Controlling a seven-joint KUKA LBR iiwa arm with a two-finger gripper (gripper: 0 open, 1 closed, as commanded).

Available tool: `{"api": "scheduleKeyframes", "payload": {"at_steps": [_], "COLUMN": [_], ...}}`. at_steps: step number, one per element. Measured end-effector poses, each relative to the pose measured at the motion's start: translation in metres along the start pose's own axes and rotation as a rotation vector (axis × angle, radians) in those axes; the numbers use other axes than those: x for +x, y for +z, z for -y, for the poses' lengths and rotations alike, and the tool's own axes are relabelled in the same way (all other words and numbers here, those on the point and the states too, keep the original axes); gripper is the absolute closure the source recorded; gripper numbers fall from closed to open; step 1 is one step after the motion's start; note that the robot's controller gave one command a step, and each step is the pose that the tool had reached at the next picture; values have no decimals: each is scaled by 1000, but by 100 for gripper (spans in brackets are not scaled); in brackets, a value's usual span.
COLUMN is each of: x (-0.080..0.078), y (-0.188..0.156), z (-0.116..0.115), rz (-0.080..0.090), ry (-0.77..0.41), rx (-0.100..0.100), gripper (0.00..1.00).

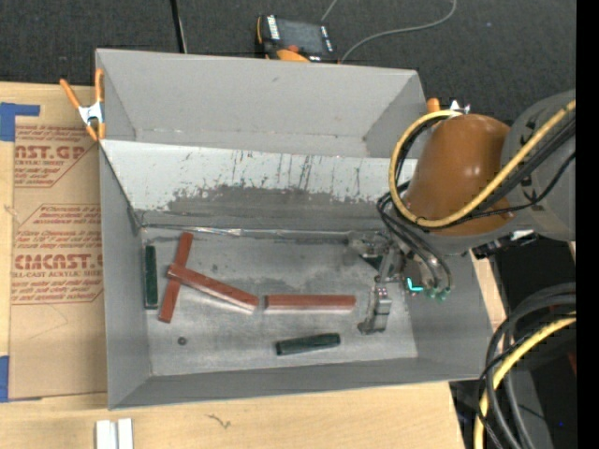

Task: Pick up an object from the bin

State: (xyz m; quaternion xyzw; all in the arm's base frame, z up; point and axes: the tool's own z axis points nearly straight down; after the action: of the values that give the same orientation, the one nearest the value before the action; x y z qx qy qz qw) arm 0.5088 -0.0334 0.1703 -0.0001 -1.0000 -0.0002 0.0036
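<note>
Red-brown flat bar (309,300), lower middle of frame: your gripper (376,314) sits just off its right end (claw state: can't tell). Dark green bar (307,344) below.

The gripper (375,321) hangs low over the right of the bin (253,162) floor, just beside the right end of a flat red stick (311,300). A dark green stick (307,344) lies near, towards the front. Two crossed red sticks (177,275) and a second green stick (150,276) lie far left.
</note>
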Motion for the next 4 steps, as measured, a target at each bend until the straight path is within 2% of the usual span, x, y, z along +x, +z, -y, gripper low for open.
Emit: {"api": "scheduleKeyframes", "payload": {"at_steps": [1,2,3,4], "x": [-35,-24,-18,-21], "y": [105,69,57,103], "z": [-35,-73,-62,-48], "rz": [3,9,9,5], "ry": [28,35,38,70], "rx": [-2,-2,0,0], "gripper": [0,0,0,0]}}
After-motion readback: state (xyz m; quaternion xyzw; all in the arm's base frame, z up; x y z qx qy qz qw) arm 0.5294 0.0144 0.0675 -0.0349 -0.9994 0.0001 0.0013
